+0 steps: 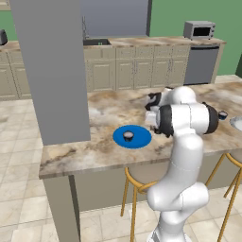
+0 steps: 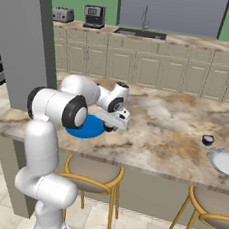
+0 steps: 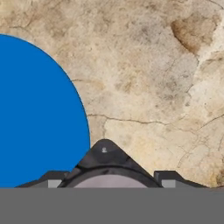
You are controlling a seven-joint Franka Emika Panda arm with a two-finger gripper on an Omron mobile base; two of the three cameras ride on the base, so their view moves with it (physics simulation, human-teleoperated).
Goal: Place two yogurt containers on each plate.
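Sitting on blue plate (image 1: 142,139): dark, pale-topped yogurt cup (image 1: 128,136).

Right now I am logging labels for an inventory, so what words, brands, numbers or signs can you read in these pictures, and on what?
None can be read.
Yogurt cup on the blue plate: no label shows.
Yogurt cup near the grey-white plate: too small to tell.
Microwave, toaster, coffee machine: no legible markings.
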